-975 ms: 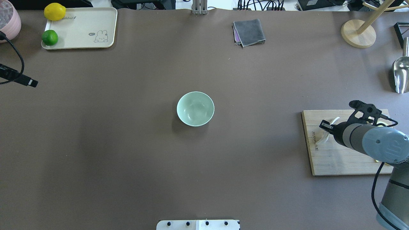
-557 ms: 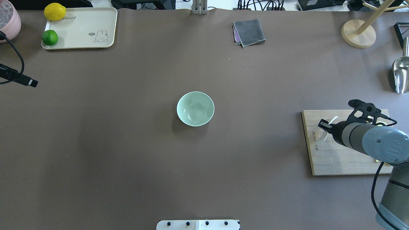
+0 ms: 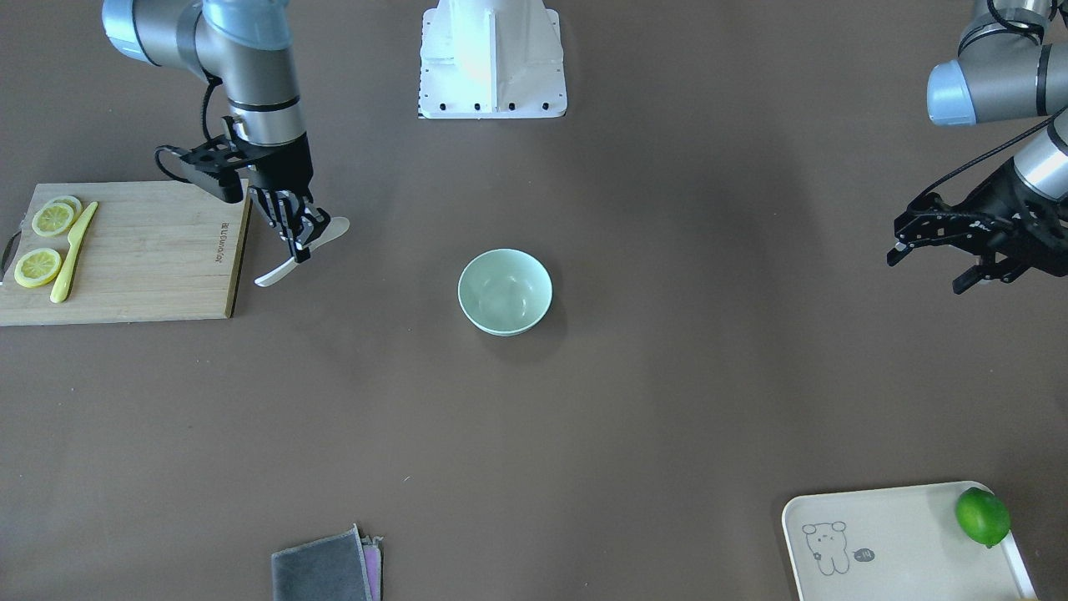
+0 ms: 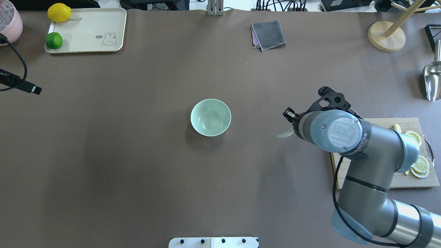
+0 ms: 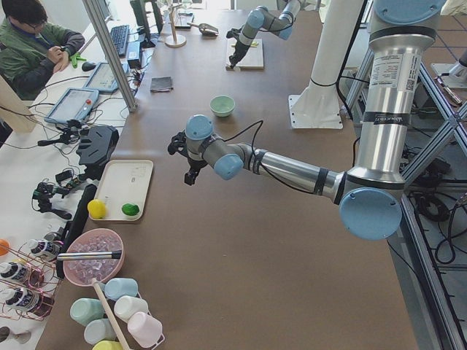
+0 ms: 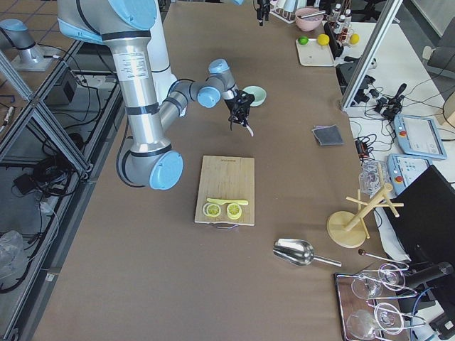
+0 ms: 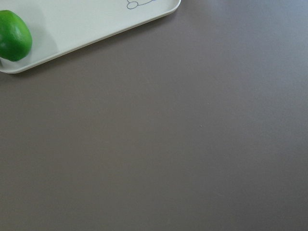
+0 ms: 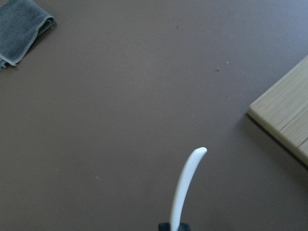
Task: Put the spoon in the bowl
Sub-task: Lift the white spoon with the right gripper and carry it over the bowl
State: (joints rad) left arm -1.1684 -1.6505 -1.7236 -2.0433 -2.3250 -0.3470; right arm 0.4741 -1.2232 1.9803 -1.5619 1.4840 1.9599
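Note:
The pale mint-green bowl point(image 3: 505, 292) stands empty at the table's middle, also in the overhead view point(image 4: 211, 117). My right gripper point(image 3: 299, 246) is shut on the white spoon point(image 3: 330, 229) and holds it tilted above the table, between the cutting board and the bowl. In the overhead view only the spoon's tip point(image 4: 284, 134) shows past the wrist, to the right of the bowl. The right wrist view shows its curved handle point(image 8: 186, 185) over bare table. My left gripper point(image 3: 941, 260) is open and empty, far to the side.
A wooden cutting board point(image 3: 142, 250) carries lemon slices point(image 3: 37, 267) and a yellow knife point(image 3: 71, 250). A cream tray point(image 4: 86, 31) holds a lime point(image 4: 53, 40) and a lemon point(image 4: 59, 12). A grey cloth point(image 4: 268, 34), a wooden stand point(image 4: 386, 36) and a metal scoop point(image 4: 432, 81) lie at the far side.
My right arm has swung from over the cutting board toward the bowl, carrying the spoon off the board. The bowl and the left arm have not moved.

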